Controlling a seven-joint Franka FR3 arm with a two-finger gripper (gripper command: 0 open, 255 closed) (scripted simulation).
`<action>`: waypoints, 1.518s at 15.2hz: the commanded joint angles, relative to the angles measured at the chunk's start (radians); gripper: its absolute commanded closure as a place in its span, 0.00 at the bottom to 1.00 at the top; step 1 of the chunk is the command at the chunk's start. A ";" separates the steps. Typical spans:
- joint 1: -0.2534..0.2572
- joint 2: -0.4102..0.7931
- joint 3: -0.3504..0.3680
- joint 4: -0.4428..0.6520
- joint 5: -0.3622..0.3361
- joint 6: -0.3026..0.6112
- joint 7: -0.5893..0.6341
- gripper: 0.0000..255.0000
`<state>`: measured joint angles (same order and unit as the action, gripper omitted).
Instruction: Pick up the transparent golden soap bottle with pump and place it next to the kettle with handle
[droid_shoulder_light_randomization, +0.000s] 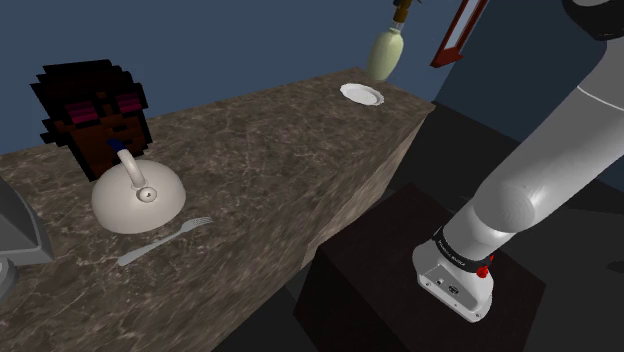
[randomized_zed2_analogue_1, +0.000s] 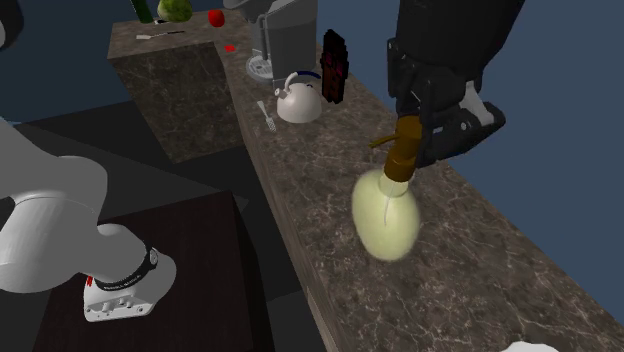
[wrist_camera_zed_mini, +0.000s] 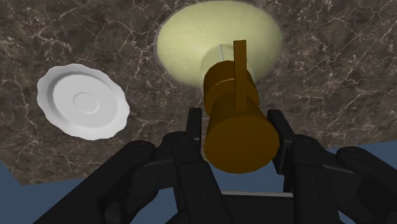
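Marble counter (droid_shoulder_light_randomization: 260, 150), with the white kettle (droid_shoulder_light_randomization: 137, 195) sitting toward its near left end. I am holding the pale yellow soap bottle (randomized_zed2_analogue_1: 385, 215) upright over the far end, beside the plate (wrist_camera_zed_mini: 83, 102). My gripper (wrist_camera_zed_mini: 235, 121) is clamping only its brown pump (wrist_camera_zed_mini: 232, 95). I am judging a slow, level carry best, since the body could swing.

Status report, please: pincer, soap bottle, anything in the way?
Pincer shut on soap bottle, at its brown pump. Kettle far along counter. Fork beside kettle, plate near bottle.
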<state>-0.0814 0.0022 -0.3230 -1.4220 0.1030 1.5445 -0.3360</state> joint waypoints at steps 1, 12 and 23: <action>-0.002 0.016 -0.002 0.048 0.006 -0.033 0.000 1.00; -0.037 0.148 -0.022 0.382 0.062 -0.244 -0.008 1.00; 0.138 -0.035 0.112 0.104 -0.040 -0.116 0.254 1.00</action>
<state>0.0433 -0.0161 -0.2237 -1.2890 0.0710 1.4124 -0.1071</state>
